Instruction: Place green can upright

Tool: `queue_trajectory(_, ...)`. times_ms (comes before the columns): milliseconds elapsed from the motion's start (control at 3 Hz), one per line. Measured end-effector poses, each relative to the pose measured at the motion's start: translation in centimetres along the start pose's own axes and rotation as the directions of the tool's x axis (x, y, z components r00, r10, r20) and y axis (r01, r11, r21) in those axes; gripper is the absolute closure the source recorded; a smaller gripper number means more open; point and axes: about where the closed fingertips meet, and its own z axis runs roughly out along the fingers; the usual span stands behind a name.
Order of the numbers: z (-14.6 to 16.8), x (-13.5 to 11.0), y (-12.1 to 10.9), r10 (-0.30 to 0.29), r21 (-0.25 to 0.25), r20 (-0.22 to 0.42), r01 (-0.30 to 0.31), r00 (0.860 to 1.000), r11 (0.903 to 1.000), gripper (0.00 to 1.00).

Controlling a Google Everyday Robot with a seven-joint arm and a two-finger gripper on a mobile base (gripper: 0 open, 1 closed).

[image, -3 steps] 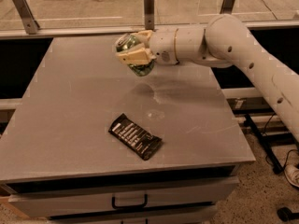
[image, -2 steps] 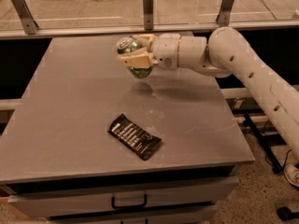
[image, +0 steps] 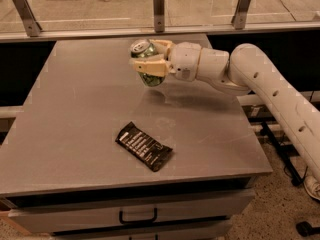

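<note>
End effector (image: pixel 145 55) over far middle of desk (image: pixel 75 114), opening around can (image: pixel 150 77). 2 cream fingers (image: pixel 150 66) cross its side. Can is held clear of the surface, tilted, silver top toward upper left. Arm reaches in from the right. Dark wrapper (image: pixel 144 146) lies flat nearer the front edge, well apart.

Handling, judged: thin aluminium, light; cannot tell if full. Smooth wall may slip, and dents under a hard squeeze. Best hold is across mid-body with moderate force, rim free. Narrow base will tip unless set square and released gently.
</note>
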Motion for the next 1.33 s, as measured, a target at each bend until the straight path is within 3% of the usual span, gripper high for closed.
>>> queue_trajectory(1000,-3.2,2.0,1.1,0.063,0.112,0.060,-0.069,0.996,0.9913,0.12)
queue_trajectory(1333,-4.5,2.0,1.6,0.067,0.144,0.041,-0.072,0.997,0.9869,0.00)
